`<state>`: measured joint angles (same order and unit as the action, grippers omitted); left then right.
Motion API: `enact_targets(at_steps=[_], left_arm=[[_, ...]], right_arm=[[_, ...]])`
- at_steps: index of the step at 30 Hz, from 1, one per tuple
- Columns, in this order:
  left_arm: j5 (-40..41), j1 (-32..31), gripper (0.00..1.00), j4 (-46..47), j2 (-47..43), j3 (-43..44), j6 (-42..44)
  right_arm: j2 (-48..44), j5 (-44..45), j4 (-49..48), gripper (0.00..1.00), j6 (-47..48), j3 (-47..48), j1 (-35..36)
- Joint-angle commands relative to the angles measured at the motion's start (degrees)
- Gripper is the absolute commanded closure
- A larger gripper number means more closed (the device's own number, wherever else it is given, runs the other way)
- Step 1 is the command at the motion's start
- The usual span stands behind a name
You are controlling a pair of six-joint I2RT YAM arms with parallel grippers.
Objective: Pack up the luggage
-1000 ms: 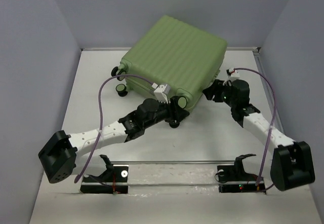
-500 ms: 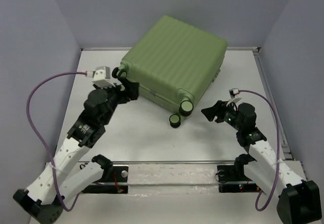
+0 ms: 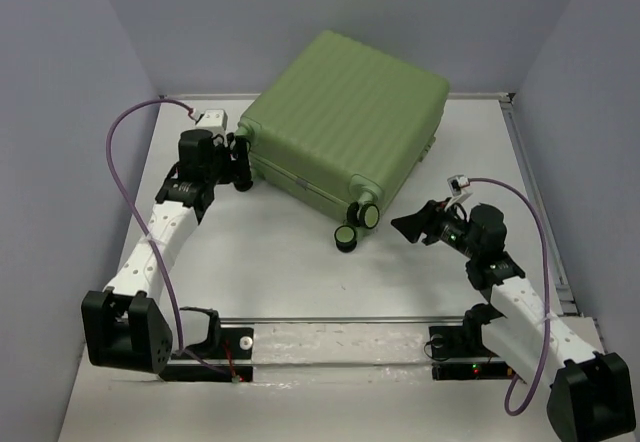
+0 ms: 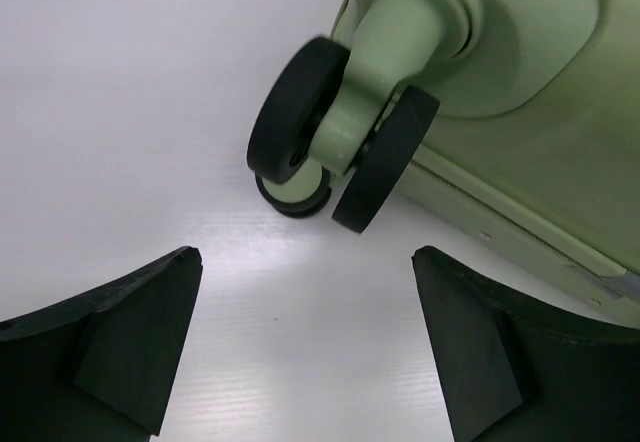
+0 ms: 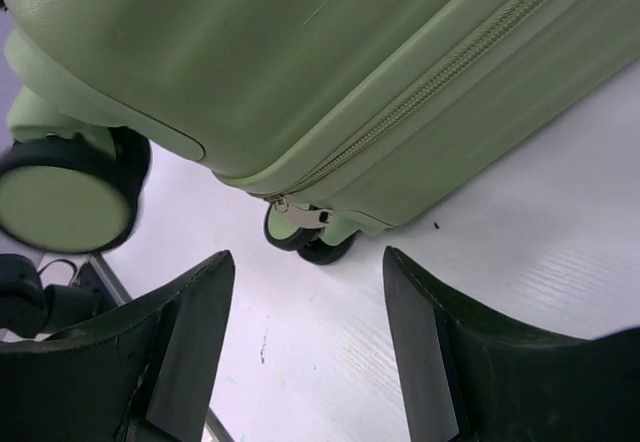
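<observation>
The luggage point(image 3: 345, 112) is a light-green ribbed suitcase lying flat and zipped shut at the back of the table. My left gripper point(image 3: 238, 165) is at its left corner, open and empty. In the left wrist view a black-and-green caster point(image 4: 340, 152) stands just beyond the left gripper point(image 4: 305, 262). My right gripper point(image 3: 408, 225) hovers open and empty off the suitcase's front corner, close to the front casters point(image 3: 355, 224). The right wrist view shows the zipper pull point(image 5: 300, 214) a little ahead of the right gripper point(image 5: 308, 257), with a caster point(image 5: 65, 197) at the left.
A metal rail point(image 3: 340, 320) with two black mounts runs along the near edge. Grey walls close in the table on the left, back and right. Purple cables point(image 3: 115, 142) loop off both wrists.
My left arm swung from the suitcase's front corner to its left corner and its jaws opened wide. My right arm drew back from the suitcase's right side toward the front and opened slightly.
</observation>
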<state>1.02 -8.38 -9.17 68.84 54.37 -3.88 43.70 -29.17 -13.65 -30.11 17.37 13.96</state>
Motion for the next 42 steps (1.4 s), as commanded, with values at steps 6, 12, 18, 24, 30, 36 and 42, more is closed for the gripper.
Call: enact_targets(at_steps=[6, 12, 18, 24, 30, 36, 42], left_arm=[[1.27, 0.47, 0.01, 2.05, 7.18, 12.25, 11.35], [-6.01, 0.47, 0.04, 1.43, 10.79, 13.66, 12.4], [-9.63, 0.91, 0.14, 0.47, 14.57, 16.99, 12.76], [-13.32, 0.91, 0.66, 1.26, 16.15, 17.53, 12.23], [-19.9, 0.91, 0.94, 2.4, 14.84, 15.42, 9.25], [-25.45, 0.38, 0.94, 5.83, 10.0, 9.01, 1.79], [-25.8, -0.49, 0.94, 4.52, 7.01, 6.45, -1.74]], right_arm=[[-0.37, -5.55, -5.52, 0.32, -1.71, -0.58, 0.9], [0.94, -6.34, -5.51, 0.29, -1.53, -0.23, 0.9], [1.82, -6.25, -5.69, 0.29, -0.92, -0.23, 0.9], [4.81, -5.29, -6.04, 0.39, -0.22, 0.04, 1.43], [7.18, -3.27, -6.3, 0.36, 0.57, 1.0, 1.95], [15.51, -3.52, -13.23, 0.37, 2.77, 3.46, 2.57], [20.63, -0.19, -18.77, 0.43, 4.8, 2.06, 2.57]])
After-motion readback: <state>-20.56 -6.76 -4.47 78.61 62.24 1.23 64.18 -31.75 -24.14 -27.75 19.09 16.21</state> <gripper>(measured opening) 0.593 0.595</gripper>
